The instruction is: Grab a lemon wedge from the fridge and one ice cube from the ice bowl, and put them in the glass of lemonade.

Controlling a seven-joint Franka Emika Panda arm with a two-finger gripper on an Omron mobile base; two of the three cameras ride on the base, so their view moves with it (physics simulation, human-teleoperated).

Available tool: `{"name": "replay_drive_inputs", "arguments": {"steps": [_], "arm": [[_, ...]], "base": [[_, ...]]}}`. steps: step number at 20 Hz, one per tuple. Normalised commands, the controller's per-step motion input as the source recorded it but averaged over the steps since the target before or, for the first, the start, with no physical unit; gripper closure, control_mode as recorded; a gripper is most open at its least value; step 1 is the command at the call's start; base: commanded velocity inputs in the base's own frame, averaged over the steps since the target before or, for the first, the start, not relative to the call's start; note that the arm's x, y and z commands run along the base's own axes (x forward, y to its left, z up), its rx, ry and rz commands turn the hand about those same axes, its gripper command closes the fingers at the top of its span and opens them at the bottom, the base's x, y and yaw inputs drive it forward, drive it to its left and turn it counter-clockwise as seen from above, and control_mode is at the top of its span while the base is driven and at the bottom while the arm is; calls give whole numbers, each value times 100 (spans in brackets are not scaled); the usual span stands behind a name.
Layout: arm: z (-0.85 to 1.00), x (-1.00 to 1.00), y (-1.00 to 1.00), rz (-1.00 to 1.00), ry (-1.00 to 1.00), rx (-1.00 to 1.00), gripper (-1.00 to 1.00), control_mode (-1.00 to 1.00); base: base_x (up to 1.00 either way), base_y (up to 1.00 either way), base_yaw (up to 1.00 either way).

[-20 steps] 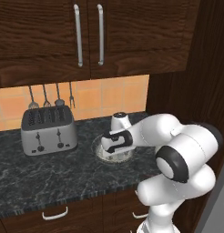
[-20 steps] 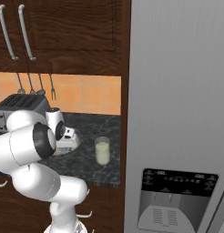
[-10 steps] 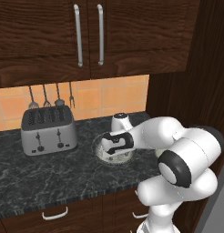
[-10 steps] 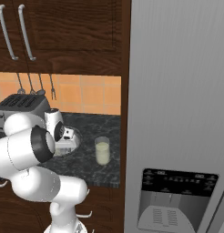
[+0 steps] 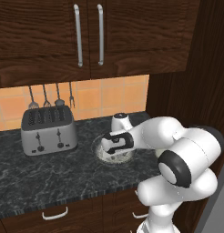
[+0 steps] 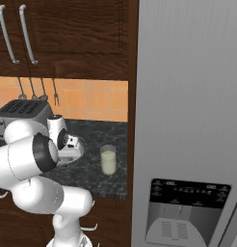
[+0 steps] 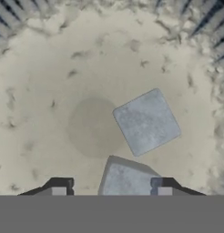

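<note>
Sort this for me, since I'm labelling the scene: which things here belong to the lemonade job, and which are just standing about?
Job:
- ice bowl, with the hand down inside it
- two ice cubes, one lying apart, one between the fingertips
- glass of lemonade
- fridge

Just about:
- toaster
- hanging utensils
- upper cabinets

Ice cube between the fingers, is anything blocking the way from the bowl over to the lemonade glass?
Nothing visible does. The gripper sits down in the ice bowl around one ice cube. The glass of lemonade stands just beside the bowl, with bare counter between them.
</note>
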Motion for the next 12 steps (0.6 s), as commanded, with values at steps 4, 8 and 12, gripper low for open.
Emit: {"name": "replay_drive_inputs", "arguments": {"steps": [4,8,12], "arm": [[0,0,0,0,0,0,100,-100],[0,0,0,0,1,0,100,-100],[17,0,0,0,-3,3,100,-100]], "base": [[0,0,0],[0,0,0],[0,0,0]]}}
